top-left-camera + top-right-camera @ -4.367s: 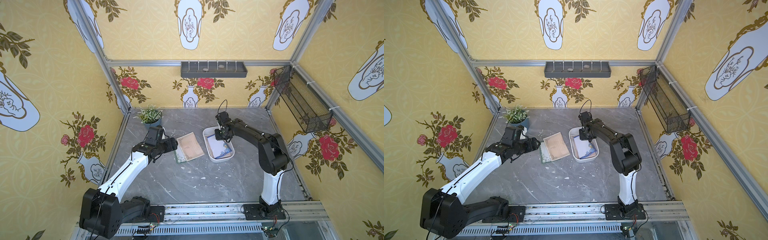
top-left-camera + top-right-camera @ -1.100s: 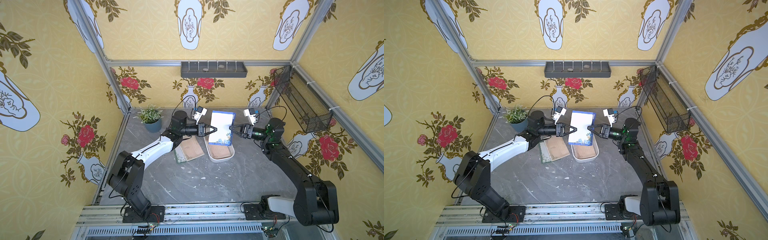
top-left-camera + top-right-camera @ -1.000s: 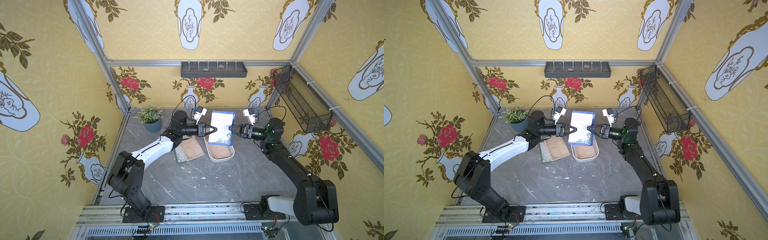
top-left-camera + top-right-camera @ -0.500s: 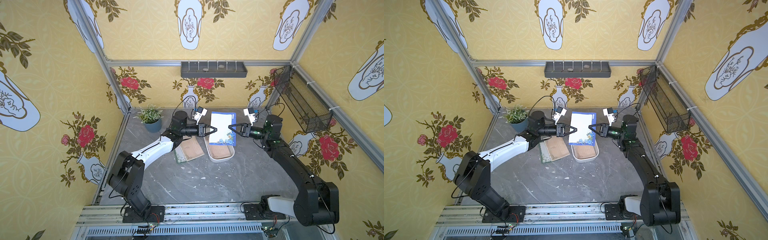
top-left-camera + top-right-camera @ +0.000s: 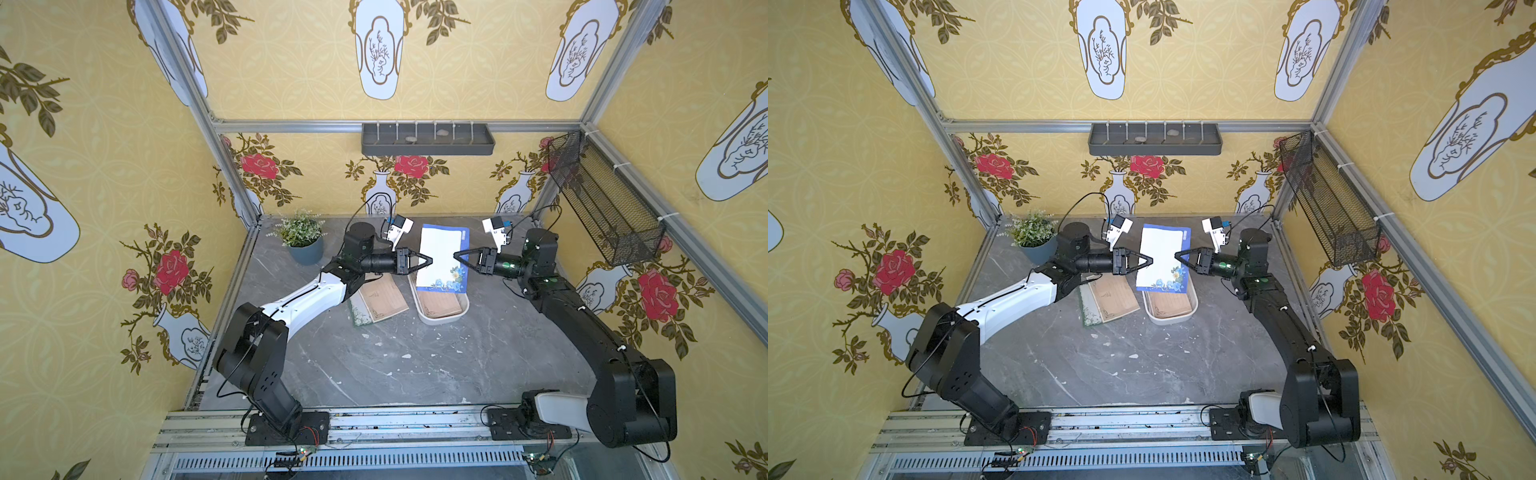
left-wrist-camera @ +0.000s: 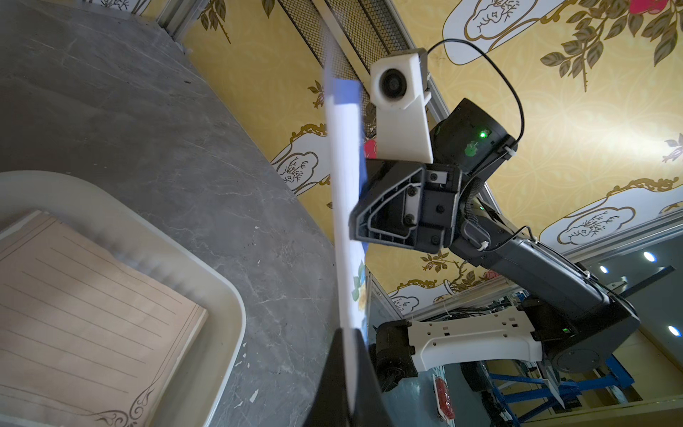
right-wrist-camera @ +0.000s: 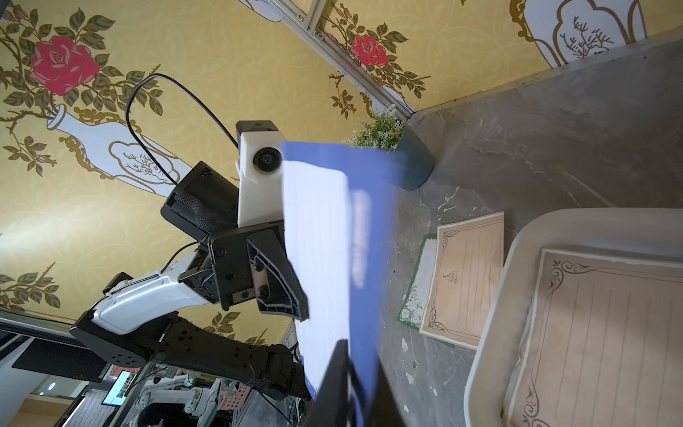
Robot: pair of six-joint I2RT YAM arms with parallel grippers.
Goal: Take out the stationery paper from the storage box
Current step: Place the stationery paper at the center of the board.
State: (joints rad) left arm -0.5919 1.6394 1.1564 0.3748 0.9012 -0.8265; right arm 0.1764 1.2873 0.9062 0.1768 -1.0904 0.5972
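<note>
The blue-bordered sheet (image 5: 442, 249) of stationery paper is hanging in the air above the far end of the storage box (image 5: 440, 321), clear of its rim. Its long axis is running near to far. The end printed with blue and yellow flowers is pointing toward the near side and the plain blue end toward the far wall. Its ruled white face is turning up toward both top views.

The left gripper (image 5: 430, 260) is clenching the sheet's left long edge between its black fingers. The right gripper (image 5: 456, 254) is clamping the opposite long edge, so the thin paper is spanning the gap between them.

The storage box is sitting on the grey marble-patterned tabletop (image 5: 415, 365). It is a shallow white plastic tub with rounded corners, its long side also lying near to far. A tan lined sheet (image 7: 598, 332) with dark scrolled corners is lying flat inside it.

Just left of the box, another tan sheet (image 5: 384, 297) is resting on the table, overlapping a green-bordered sheet (image 5: 356, 311) beneath it.
</note>
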